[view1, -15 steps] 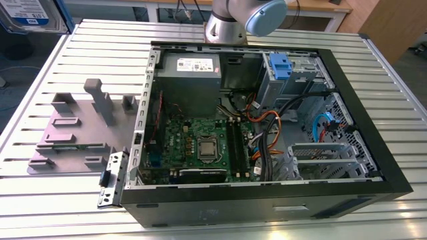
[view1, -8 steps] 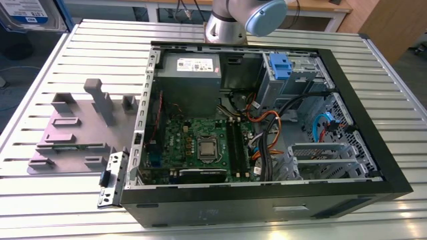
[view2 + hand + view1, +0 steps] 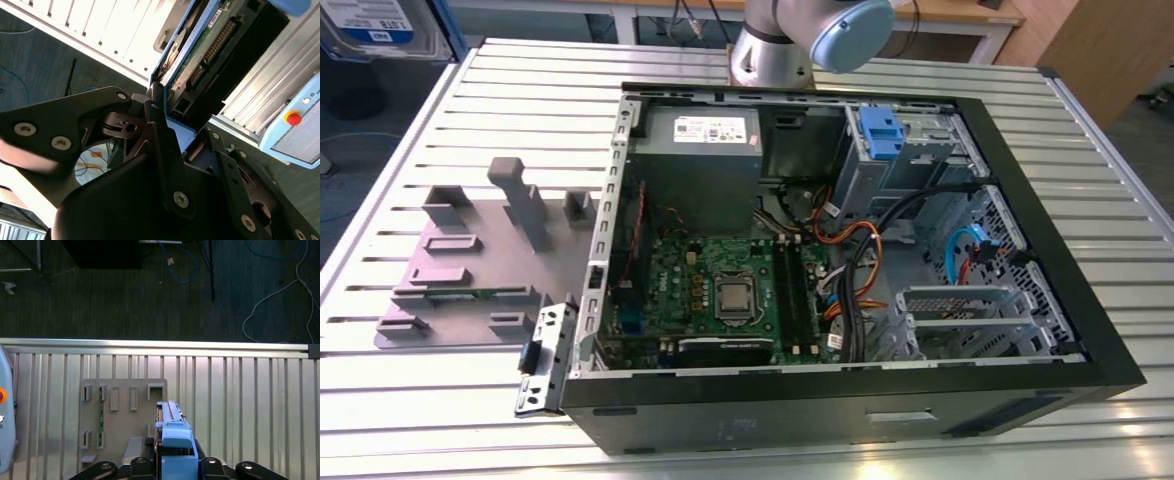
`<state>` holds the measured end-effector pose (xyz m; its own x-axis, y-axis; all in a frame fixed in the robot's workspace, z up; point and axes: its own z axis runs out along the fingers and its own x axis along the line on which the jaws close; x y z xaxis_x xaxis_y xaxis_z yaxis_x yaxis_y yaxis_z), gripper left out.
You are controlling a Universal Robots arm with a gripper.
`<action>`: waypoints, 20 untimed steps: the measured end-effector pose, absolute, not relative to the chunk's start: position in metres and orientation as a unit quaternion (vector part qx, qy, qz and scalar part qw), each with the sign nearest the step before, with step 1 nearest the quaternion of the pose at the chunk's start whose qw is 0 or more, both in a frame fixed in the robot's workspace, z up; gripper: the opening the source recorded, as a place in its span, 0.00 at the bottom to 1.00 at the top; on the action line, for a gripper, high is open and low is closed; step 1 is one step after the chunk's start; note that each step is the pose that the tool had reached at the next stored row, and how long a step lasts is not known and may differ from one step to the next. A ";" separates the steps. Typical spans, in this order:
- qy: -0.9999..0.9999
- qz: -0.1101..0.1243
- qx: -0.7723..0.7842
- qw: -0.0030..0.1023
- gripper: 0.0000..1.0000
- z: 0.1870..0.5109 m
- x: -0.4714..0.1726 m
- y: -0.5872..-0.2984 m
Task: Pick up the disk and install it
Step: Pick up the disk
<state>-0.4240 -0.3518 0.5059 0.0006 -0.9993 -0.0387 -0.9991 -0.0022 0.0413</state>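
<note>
The disk (image 3: 380, 30) hangs at the exterior view's upper left, above the table's far corner, showing a white-and-blue label inside its blue carrier bracket. In the second wrist view the disk (image 3: 200, 50) shows its green circuit board and connector edge, and my gripper (image 3: 187, 135) is shut on its blue carrier, with a black finger (image 3: 160, 130) pressed against one side. Seen in the first wrist view, the disk (image 3: 172, 430) stands edge-on between the black fingers of my gripper (image 3: 175, 462), high above the grey fixture plate (image 3: 125, 415).
An open computer case (image 3: 854, 400) lies on the slatted aluminium table (image 3: 427, 420), with a grey drive bay and blue latch (image 3: 881, 130) and a power supply (image 3: 700, 150) at its far end. The grey fixture plate (image 3: 467, 270) lies beside it. A pendant (image 3: 295, 125) rests nearby.
</note>
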 end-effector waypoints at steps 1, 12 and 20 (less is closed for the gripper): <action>-0.706 -0.028 0.707 0.001 0.37 0.506 -0.424 -0.352; -0.706 -0.028 0.707 0.001 0.37 0.510 -0.424 -0.352; -0.706 -0.028 0.707 0.001 0.37 0.513 -0.424 -0.352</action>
<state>-0.4240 -0.3518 0.5134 0.0006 -0.9993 -0.0372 -0.9991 -0.0021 0.0413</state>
